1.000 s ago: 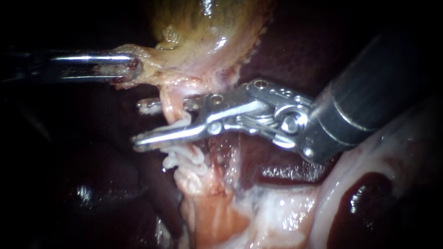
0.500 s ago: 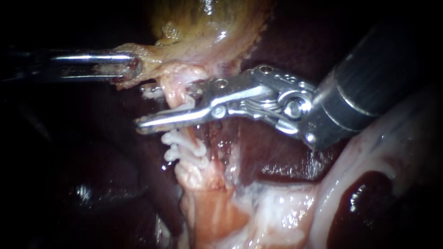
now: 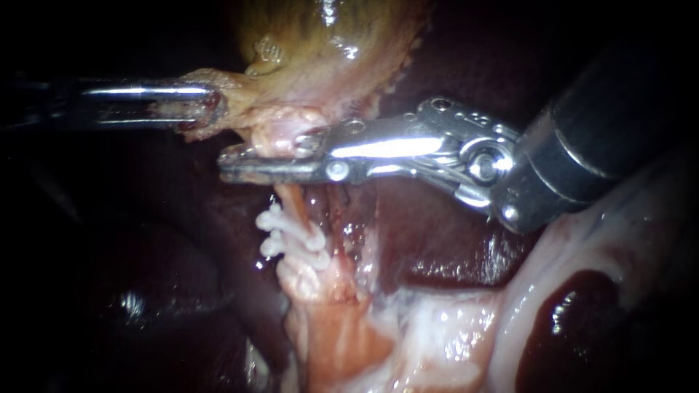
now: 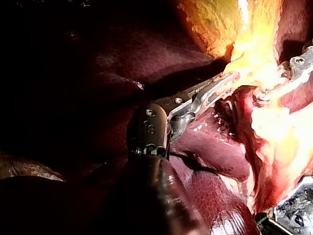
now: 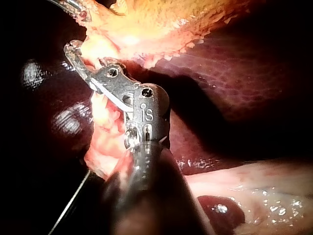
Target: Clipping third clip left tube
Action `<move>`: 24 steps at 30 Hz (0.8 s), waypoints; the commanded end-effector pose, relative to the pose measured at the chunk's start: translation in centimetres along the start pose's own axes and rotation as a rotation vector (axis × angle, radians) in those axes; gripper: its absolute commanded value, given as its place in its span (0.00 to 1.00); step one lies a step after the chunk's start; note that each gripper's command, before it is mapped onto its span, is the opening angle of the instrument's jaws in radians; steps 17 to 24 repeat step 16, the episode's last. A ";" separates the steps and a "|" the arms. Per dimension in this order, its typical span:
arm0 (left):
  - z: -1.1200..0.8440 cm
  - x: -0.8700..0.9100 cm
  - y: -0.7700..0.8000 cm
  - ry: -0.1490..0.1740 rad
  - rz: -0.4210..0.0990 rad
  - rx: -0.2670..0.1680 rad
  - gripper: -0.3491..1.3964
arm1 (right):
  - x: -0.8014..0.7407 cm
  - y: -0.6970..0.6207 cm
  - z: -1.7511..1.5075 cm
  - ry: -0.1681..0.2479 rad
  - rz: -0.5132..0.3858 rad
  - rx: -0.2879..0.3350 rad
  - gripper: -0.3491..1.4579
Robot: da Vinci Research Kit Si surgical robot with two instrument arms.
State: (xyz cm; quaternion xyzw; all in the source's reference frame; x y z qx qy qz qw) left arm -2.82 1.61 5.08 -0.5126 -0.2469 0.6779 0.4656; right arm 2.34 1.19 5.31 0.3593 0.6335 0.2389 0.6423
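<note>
Nearest the endoscope, a pale, glistening fold of tissue point(image 3: 437, 335) is seen at the foot of the left tube point(image 3: 293, 202); its lower part is cut off at the edge of the view. Just above it, two white clips point(image 3: 291, 239) are set on the left tube side by side, touching each other. Above the clips, the left tube is crossed by the right instrument point(image 3: 240, 164), whose jaws are closed on it from two sides with only a narrow slit between them. Whether a clip is carried inside them cannot be made out. A thinner strand point(image 3: 338, 218) is seen just right of the left tube, its upper end hidden behind the jaws. Farther back, left of the tube's top, a flap of the gallbladder point(image 3: 320, 44) is gripped in the closed jaws of the left instrument point(image 3: 210, 109), whose shaft is lost in darkness. Dark liver point(image 3: 437, 247) is seen behind the left tube. In both wrist views the left tube is washed out by glare.
</note>
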 end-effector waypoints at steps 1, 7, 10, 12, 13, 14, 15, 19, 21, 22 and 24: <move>0.00 0.00 0.00 0.000 0.000 0.000 0.00 | -0.01 0.01 -0.01 -0.009 0.016 0.001 0.00; 0.01 0.00 0.00 0.000 0.000 0.000 0.00 | -0.01 0.03 -0.04 -0.045 0.027 -0.013 0.00; 0.01 0.00 0.00 0.000 0.000 0.001 0.00 | -0.01 0.04 -0.04 -0.045 0.027 -0.014 0.00; 0.01 0.00 0.00 0.000 0.000 0.001 0.00 | -0.01 0.04 -0.04 -0.044 0.027 -0.014 0.00; 0.01 0.00 0.00 0.000 0.000 0.001 0.00 | -0.01 0.04 -0.04 -0.044 0.027 -0.014 0.00; 0.01 0.00 0.00 0.000 0.000 0.001 0.00 | -0.01 0.04 -0.04 -0.044 0.027 -0.014 0.00; 0.01 0.00 0.00 0.000 0.000 0.001 0.00 | -0.01 0.04 -0.04 -0.044 0.027 -0.017 0.00; 0.01 0.00 0.00 0.000 0.000 0.001 0.00 | -0.01 0.04 -0.04 -0.044 0.027 -0.017 0.00; 0.01 0.00 0.00 0.000 0.000 0.001 0.00 | -0.01 0.04 -0.04 -0.044 0.027 -0.017 0.00; 0.01 0.00 0.00 0.000 0.000 0.001 0.00 | -0.01 0.04 -0.04 -0.044 0.027 -0.017 0.00; 0.01 0.00 0.00 0.000 0.000 0.001 0.00 | -0.01 0.04 -0.04 -0.044 0.027 -0.017 0.00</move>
